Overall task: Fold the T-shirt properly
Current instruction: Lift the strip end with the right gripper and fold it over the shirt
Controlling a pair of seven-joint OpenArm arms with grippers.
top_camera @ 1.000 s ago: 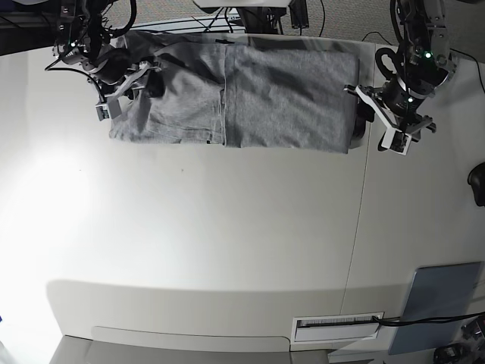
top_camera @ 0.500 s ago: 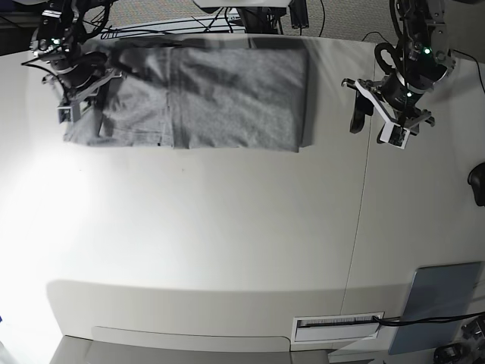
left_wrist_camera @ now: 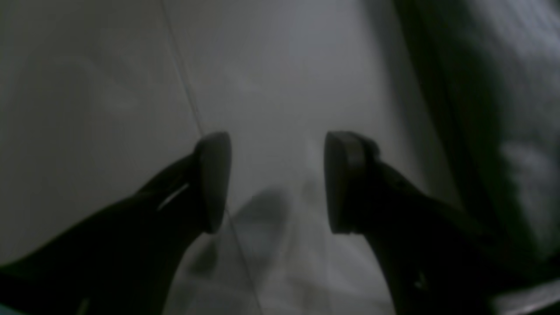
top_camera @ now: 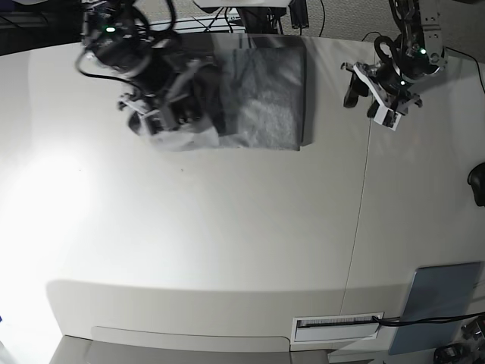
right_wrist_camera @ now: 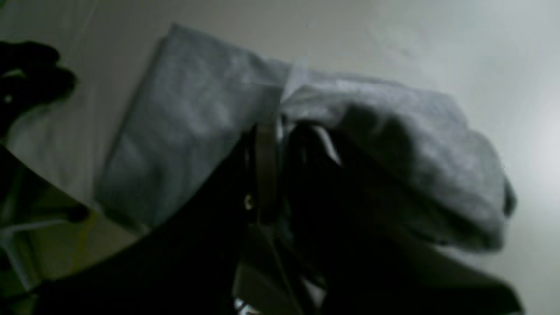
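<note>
Right gripper [right_wrist_camera: 280, 131] clenched the T-shirt [top_camera: 265, 98] edge; we judged it should carry that edge low and squarely across the shirt.

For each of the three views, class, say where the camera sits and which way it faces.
Base: overhead, facing down on the table; both arms show.
Left wrist: on the left arm, looking past the open left gripper at bare table.
Right wrist: on the right arm, looking along the right gripper, shut on the T-shirt.
Shared: base and right wrist both show the T-shirt.
</note>
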